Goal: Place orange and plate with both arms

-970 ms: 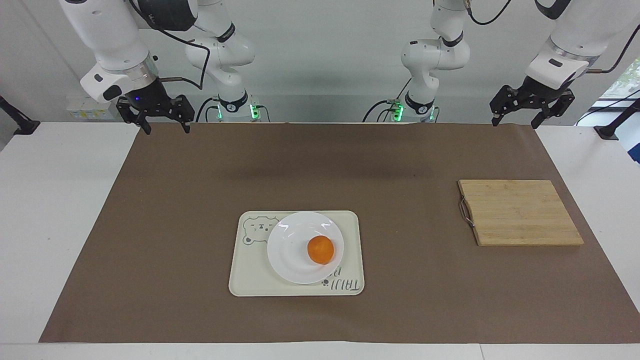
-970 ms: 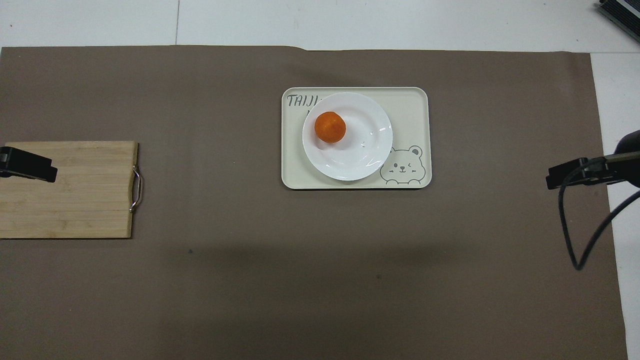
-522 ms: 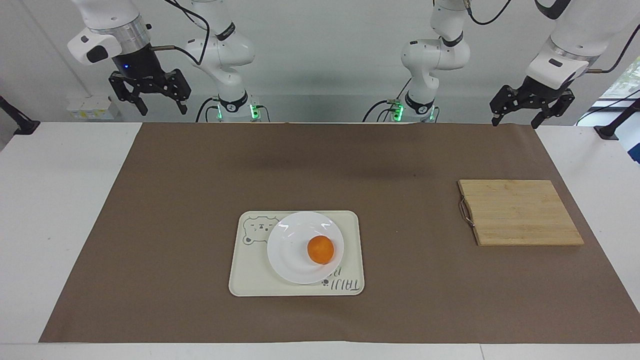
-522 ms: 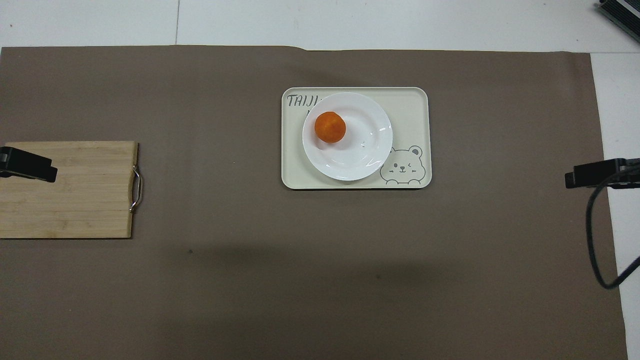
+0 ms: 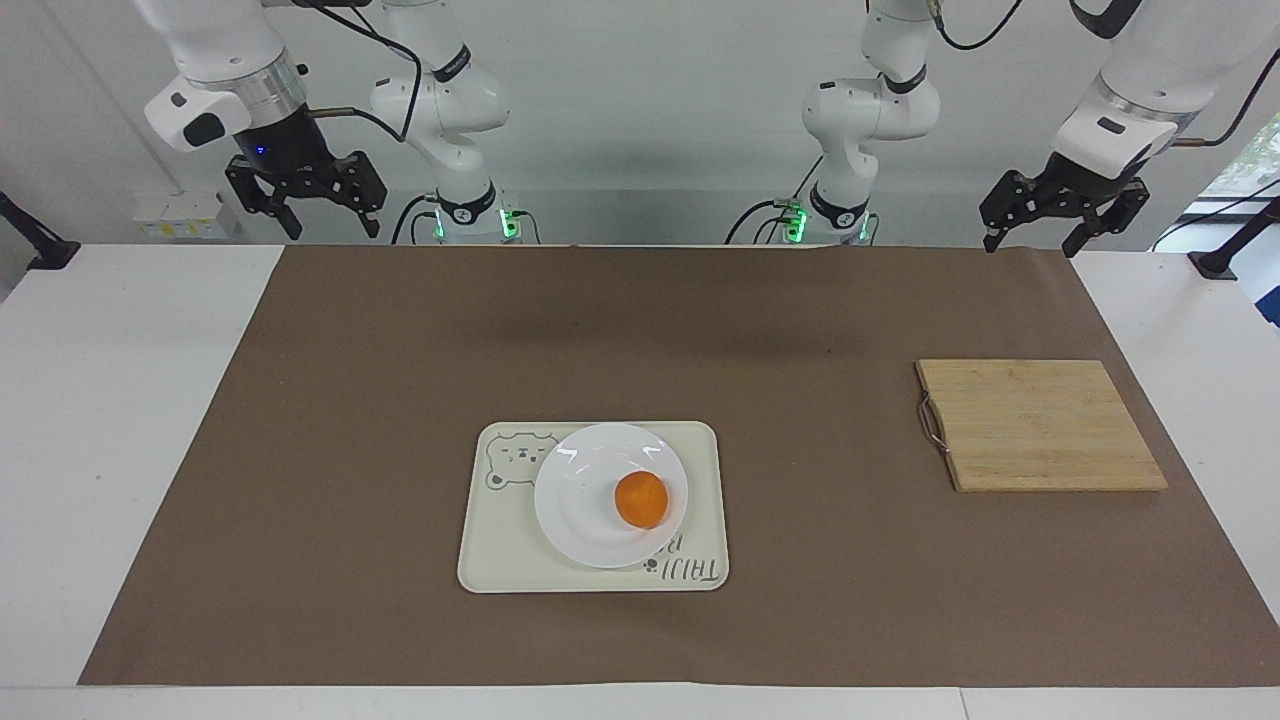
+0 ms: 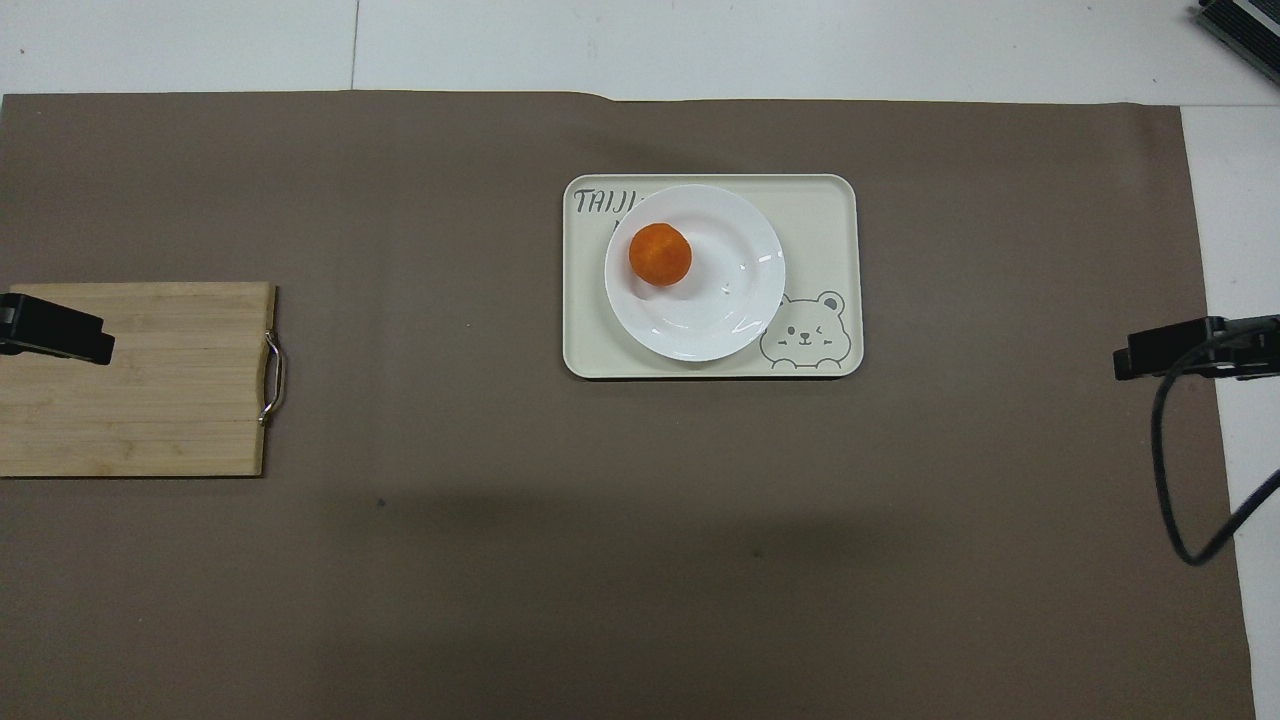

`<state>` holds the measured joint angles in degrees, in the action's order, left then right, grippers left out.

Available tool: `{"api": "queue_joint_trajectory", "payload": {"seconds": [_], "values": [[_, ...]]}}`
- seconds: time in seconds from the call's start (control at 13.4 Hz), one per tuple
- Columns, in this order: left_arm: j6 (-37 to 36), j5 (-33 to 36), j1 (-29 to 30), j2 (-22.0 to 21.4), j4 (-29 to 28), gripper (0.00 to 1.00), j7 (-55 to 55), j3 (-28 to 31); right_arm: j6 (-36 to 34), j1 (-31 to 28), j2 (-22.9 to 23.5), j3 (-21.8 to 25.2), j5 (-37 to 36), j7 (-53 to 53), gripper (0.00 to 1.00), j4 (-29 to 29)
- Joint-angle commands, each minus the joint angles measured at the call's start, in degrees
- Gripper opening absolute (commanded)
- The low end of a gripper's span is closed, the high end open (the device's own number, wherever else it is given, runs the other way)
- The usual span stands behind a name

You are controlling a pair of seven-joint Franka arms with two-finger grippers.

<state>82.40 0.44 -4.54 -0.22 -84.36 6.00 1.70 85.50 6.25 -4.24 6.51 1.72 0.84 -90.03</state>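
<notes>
The orange (image 5: 641, 500) (image 6: 660, 254) lies on the white plate (image 5: 580, 520) (image 6: 730, 310). The plate sits on a cream tray with a bear drawing (image 5: 495, 555) (image 6: 830, 210) in the middle of the brown mat. My right gripper (image 5: 330, 230) (image 6: 1170, 350) is open and empty, raised in the air at the right arm's end of the table. My left gripper (image 5: 1030, 245) (image 6: 55, 335) is open and empty, raised at the left arm's end of the table, where that arm waits. Both are well away from the plate.
A wooden cutting board with a metal handle (image 5: 1040, 425) (image 6: 140, 380) lies on the mat toward the left arm's end. The brown mat (image 5: 400, 380) covers most of the white table. A black cable (image 6: 1165, 470) hangs from the right arm.
My right gripper rose and pulled outward from over the mat's side edge, then came down and back slightly. The left arm, orange, plate and tray have not moved.
</notes>
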Motion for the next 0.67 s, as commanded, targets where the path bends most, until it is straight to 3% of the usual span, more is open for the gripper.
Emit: {"api": "queue_joint_trajectory", "payload": {"seconds": [0.0,0.22,0.6], "values": [[1.01,0.88,0.67,-1.71,-2.13,1.0,-0.46,-0.64,-0.68,-0.19,0.19,-0.45,0.74,-0.66,1.0,0.47],[0.92,0.88,0.75,-1.71,-2.13,1.0,-0.55,-0.64,-0.51,-0.1,0.19,-0.71,-3.72,-2.85,1.0,0.47],[1.01,0.88,0.67,-1.71,-2.13,1.0,-0.55,-0.64,-0.51,-0.36,0.19,-0.71,-4.27,-2.86,1.0,0.47]]}}
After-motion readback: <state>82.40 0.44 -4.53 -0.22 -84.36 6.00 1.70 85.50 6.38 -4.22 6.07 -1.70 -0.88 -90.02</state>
